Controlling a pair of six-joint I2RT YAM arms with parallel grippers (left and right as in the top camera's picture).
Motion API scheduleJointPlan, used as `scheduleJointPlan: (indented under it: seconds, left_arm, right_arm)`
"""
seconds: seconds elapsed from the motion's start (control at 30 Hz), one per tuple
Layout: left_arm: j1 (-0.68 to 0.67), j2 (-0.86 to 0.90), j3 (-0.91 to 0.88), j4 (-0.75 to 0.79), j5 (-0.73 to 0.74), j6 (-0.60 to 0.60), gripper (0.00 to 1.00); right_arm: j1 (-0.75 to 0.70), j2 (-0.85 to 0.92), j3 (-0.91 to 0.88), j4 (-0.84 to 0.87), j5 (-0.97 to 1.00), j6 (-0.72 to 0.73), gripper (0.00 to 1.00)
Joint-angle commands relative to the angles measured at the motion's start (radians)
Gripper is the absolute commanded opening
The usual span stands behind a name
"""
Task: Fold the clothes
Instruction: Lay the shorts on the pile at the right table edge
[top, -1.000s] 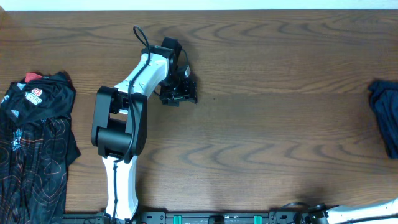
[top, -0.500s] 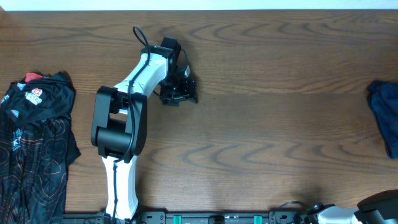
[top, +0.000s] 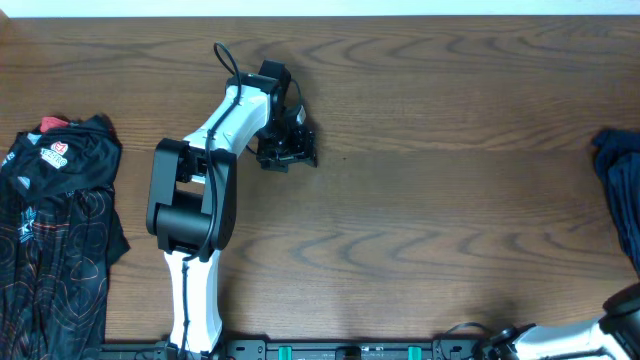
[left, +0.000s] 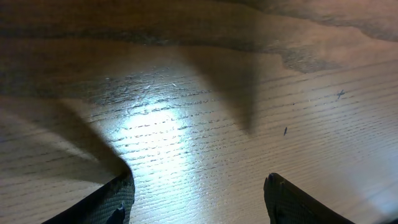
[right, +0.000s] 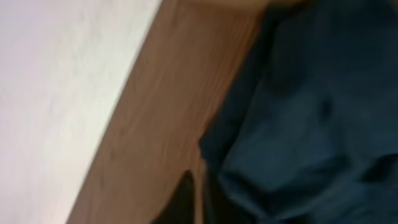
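Left end effector (top: 287, 150) hangs over the far left-centre of the dark wood-grain desk (top: 450, 200), its black fingers apart with only bare desk between them, as the left wrist view confirms (left: 199, 190). Right end effector (right: 186, 202) has its fingers together, showing only as a dark blurred wedge at the bottom of its own wrist view; whether any cloth is pinched there cannot be told. At the desk's left edge lies a crumpled black jersey with thin red lines (top: 55, 230), bearing a white-and-red logo (top: 52, 155) near its far end, its lettering too small to read. A limp dark blue denim-like garment (top: 620, 190) lies at the right edge, partly cut off overhead. Only the right wrist view shows this blue cloth close up (right: 311, 112), blurred, beside a strip of desk and a pale surface (right: 56, 93) beyond the edge. Overhead alone shows both garments, well apart.
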Motion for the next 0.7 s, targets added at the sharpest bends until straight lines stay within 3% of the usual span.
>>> scheduleJointPlan:
  seconds: [0.0, 0.3, 0.47, 0.67]
  left_arm:
    - [0.0, 0.048, -0.028, 0.004, -0.023, 0.003, 0.69]
    - [0.0, 0.048, -0.028, 0.004, -0.023, 0.003, 0.69]
    - [0.0, 0.048, -0.028, 0.005, -0.023, 0.003, 0.69]
    - [0.0, 0.048, -0.028, 0.0, -0.023, 0.003, 0.7]
  right_arm:
    - [0.045, 0.078, -0.006, -0.045, 0.059, 0.052, 0.01]
    - [0.018, 0.192, -0.097, -0.092, 0.129, 0.121, 0.01]
    - [-0.019, 0.205, -0.242, -0.002, 0.208, 0.117, 0.01]
    - [-0.027, 0.278, -0.417, 0.175, 0.17, 0.114, 0.01]
